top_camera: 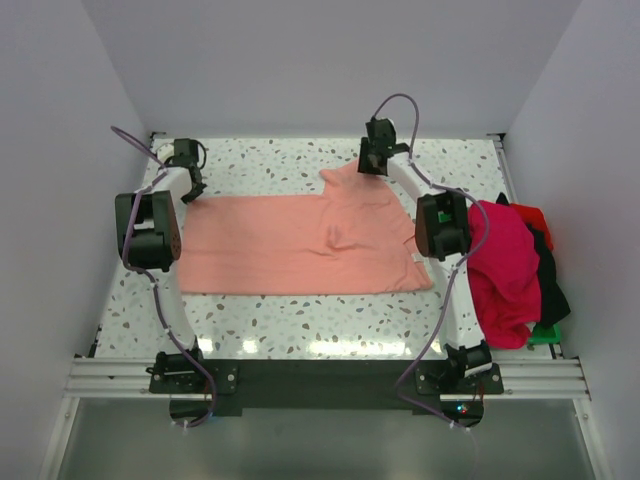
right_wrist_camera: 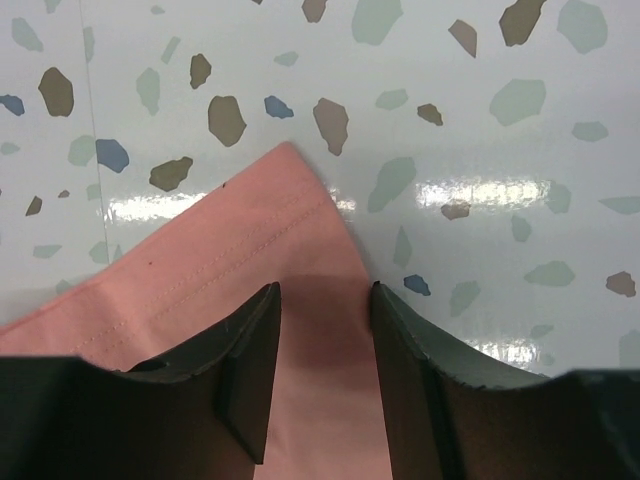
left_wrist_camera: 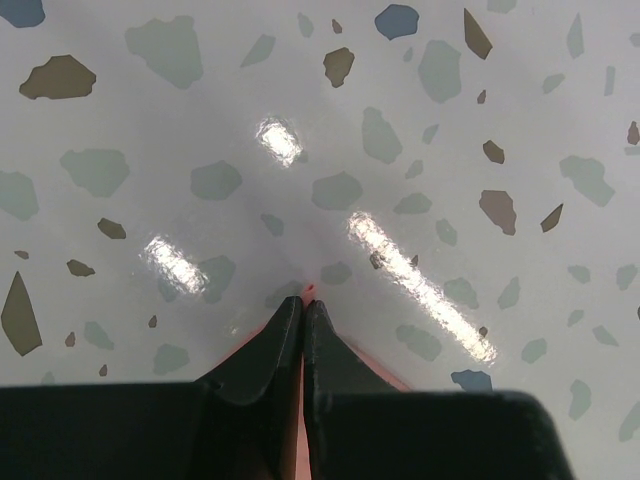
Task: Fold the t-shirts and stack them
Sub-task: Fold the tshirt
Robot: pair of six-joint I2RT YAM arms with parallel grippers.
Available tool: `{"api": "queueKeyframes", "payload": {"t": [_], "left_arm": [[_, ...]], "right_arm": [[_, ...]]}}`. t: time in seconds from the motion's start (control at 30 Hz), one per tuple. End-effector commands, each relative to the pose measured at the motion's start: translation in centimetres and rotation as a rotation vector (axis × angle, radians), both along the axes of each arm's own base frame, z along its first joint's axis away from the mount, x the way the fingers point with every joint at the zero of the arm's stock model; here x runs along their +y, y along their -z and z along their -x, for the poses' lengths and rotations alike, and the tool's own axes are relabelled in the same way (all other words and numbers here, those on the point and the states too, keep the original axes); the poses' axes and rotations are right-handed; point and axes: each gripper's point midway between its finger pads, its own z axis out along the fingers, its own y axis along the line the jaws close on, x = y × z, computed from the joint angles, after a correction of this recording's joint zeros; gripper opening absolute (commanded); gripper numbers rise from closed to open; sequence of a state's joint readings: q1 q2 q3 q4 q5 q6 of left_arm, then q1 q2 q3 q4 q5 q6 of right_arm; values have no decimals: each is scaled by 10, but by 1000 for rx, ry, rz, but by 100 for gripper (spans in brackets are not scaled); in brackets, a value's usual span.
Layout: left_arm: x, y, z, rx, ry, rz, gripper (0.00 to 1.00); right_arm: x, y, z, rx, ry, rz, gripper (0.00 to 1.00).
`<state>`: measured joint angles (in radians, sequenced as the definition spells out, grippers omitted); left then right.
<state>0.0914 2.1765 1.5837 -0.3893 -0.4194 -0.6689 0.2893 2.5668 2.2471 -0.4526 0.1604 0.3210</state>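
In the middle of the speckled counter (top_camera: 290,325), seen from above, the salmon-pink t-shirt (top_camera: 290,245) lies spread nearly flat. It is plain, with a small wrinkle near its centre and one part drawn to a peak on the far side. The left arm (top_camera: 150,230) reaches to the shirt's far left corner, and the right arm (top_camera: 440,225) reaches to the peak. Against the right edge sits a heap: a magenta t-shirt (top_camera: 505,270) on top, a red t-shirt (top_camera: 530,215) and a black t-shirt (top_camera: 550,285) beneath it. A corner of a green tray (top_camera: 545,335) shows at the heap's near end.

From the left wrist, the left jaws are clenched on a thin edge of the salmon-pink cloth, whose tip pokes out just past their ends above the counter.

From the right wrist, the right jaws stand released and apart, straddling a hemmed corner of the shirt. The corner has a double row of stitching and lies flat between them.
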Motion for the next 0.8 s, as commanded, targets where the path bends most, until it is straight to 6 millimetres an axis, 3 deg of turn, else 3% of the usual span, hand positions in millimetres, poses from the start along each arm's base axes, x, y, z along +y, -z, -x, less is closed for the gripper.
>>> {"api": "queueKeyframes", "payload": {"t": [0.0,0.13,0.27,0.43,0.6,0.67,0.73,0.77], "left_arm": [[-6,4,4,-1,20,43,0],[-7,1,2,-10,26,44,0],[-7,-1,0,-25,32,49,0],[-5,-15,-9,-71,43,44,0],[-2,-27,-16,-110,47,50,0],[-1,-31,-19,-122,48,51,0],[-1,-35,-23,-137,51,52,0],[-1,-37,-24,-142,57,55,0]], "right_arm": [[1,27,16,80,15,63,44],[2,24,17,83,20,93,37],[-4,12,13,58,36,109,22],[-1,-30,-3,-50,34,74,0],[-3,-74,-17,-158,45,17,0],[-7,-94,-18,-198,59,-1,0],[-11,-99,-18,-219,77,-25,0],[-12,-115,-16,-244,75,-46,0]]}}
